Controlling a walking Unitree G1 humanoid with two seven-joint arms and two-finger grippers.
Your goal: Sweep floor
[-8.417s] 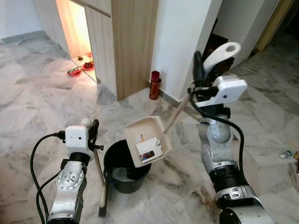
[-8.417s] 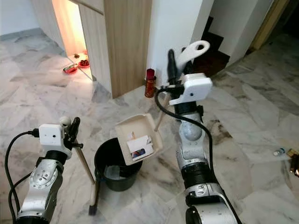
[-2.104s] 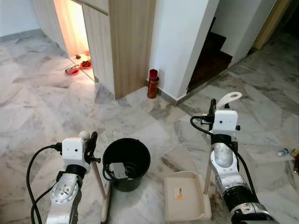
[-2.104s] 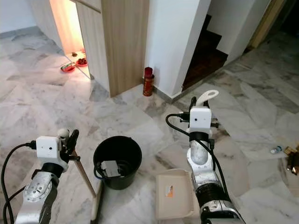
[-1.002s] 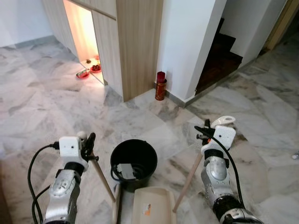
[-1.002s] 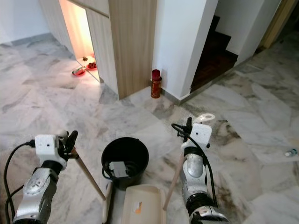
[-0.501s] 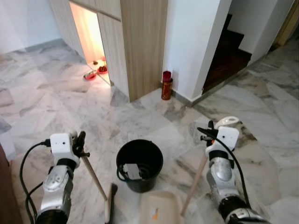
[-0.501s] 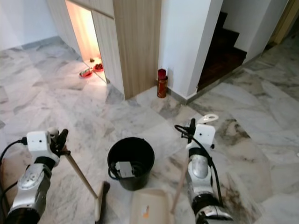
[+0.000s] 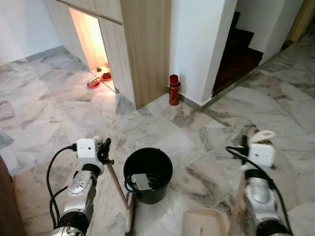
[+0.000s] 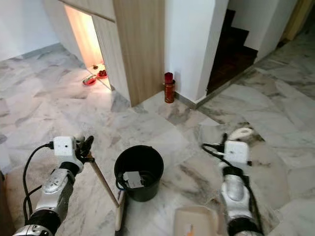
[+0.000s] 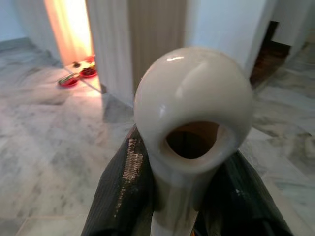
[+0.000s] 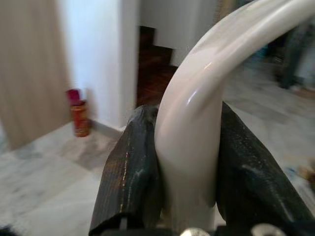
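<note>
Between the left jaws: broom handle (image 11: 189,123).

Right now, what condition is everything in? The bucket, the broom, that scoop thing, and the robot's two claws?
Black bucket: upright on the marble floor, holding a grey and white piece of rubbish.
Broom: tilted, head on the floor beside the bucket.
Dustpan: flat on the floor, a small orange scrap on it.
Left gripper: shut on the broom's handle top.
Right gripper: shut on the dustpan's handle.
Red canister: upright by the white wall.
</note>
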